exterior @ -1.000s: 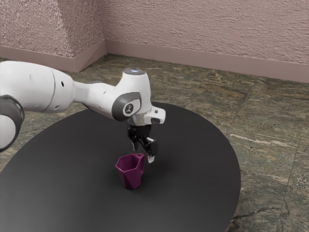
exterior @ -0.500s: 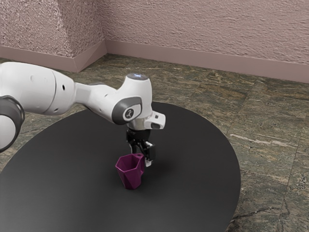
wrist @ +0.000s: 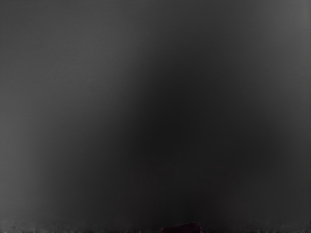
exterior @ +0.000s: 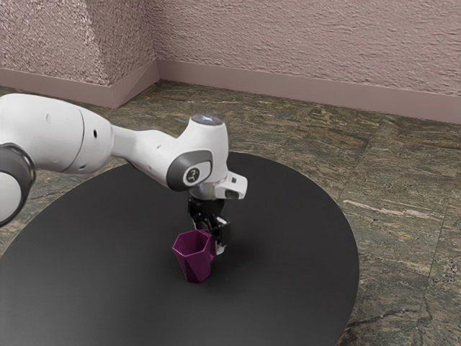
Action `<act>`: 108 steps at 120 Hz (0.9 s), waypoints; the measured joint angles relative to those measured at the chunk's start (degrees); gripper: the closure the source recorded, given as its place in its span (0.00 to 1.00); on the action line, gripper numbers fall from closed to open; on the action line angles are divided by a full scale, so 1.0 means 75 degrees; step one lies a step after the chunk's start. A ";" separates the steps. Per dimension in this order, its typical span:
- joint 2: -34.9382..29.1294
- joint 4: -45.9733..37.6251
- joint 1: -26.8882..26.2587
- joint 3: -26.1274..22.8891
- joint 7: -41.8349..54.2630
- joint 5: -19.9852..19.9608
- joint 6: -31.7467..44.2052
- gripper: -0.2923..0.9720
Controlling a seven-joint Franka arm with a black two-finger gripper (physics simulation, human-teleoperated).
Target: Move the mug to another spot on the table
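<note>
Exterior view, nearest first: a round black table spreads across the foreground; on it, a little toward the exterior view's left of centre, a purple faceted mug stands upright with its opening upward; touching or just beside the mug's rim, on the side toward the exterior view's right, the black gripper points straight down; whether it is spread or already pinching the mug's wall cannot be told; behind it the white arm reaches in from the exterior view's left; farther back lie a mottled stone floor and a rough pink wall. Wrist view: dark tabletop, with a sliver of purple just under the hand.

Over the last second the gripper has sunk from just above the rim to rim height; the mug has not shifted. That suggests the approach is ending and the grasp is due; lifting and carrying the mug elsewhere are not yet begun.
</note>
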 joint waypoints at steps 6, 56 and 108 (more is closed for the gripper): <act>-0.0035 -0.0068 -0.0002 0.0000 -0.0003 -0.0043 0.0004 0.23; -0.0019 -0.0092 0.0002 0.0000 -0.0034 -0.0122 -0.0012 0.52; 0.0061 0.0643 0.0013 0.0000 -0.0295 0.0011 -0.1305 0.73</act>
